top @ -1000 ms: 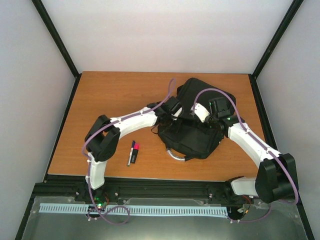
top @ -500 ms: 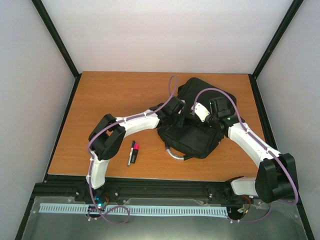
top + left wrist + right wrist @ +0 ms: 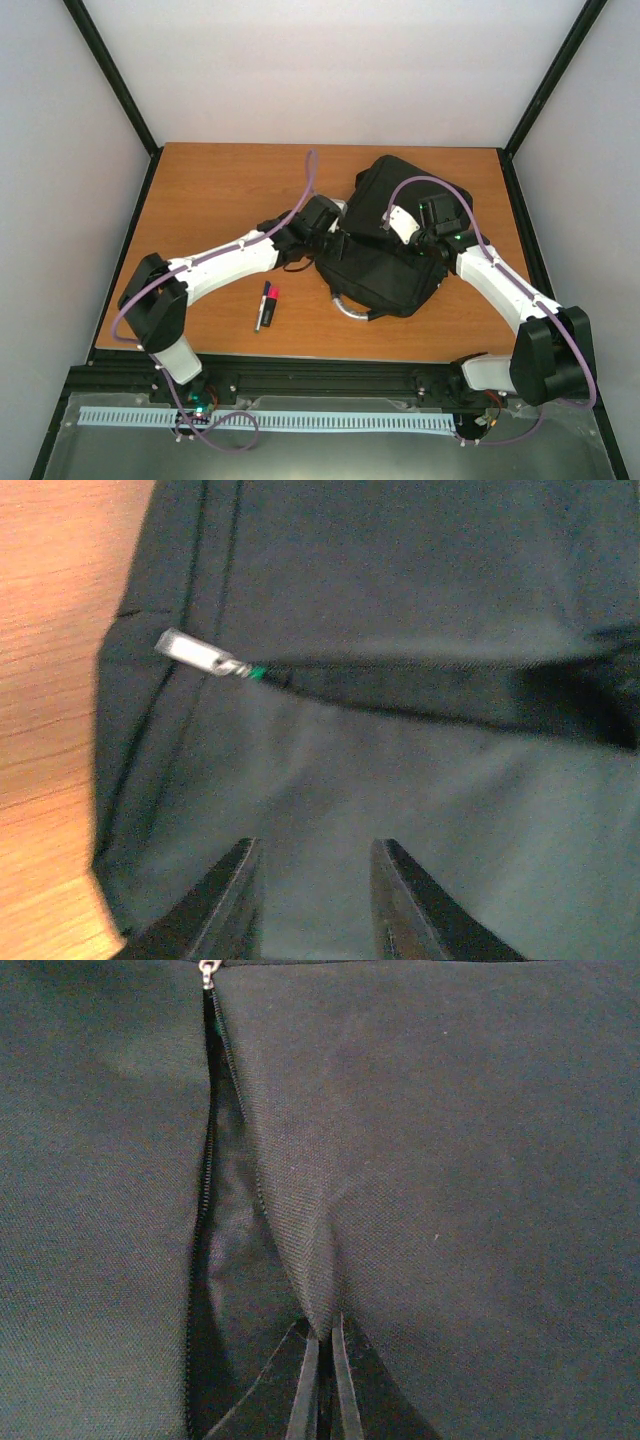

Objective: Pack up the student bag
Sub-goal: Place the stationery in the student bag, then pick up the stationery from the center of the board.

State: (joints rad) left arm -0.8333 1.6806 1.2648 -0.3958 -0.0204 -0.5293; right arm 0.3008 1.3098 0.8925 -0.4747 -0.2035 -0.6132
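Note:
The student bag is a large black backpack lying flat at the table's middle right, its grey loop handle toward the near edge. Its zip opening is parted. My right gripper is shut on a fold of bag fabric at the edge of that opening, and it sits over the bag's middle in the top view. My left gripper is open and empty, just over the bag's left end, short of a silver zipper pull.
A black marker with a pink cap lies on the wooden table left of the bag, near the front edge. The silver zipper pull sits at the top of the parted zip.
My left arm has swung back to the left and lifted its gripper, which stays near the bag's left end. The right arm has stayed put.

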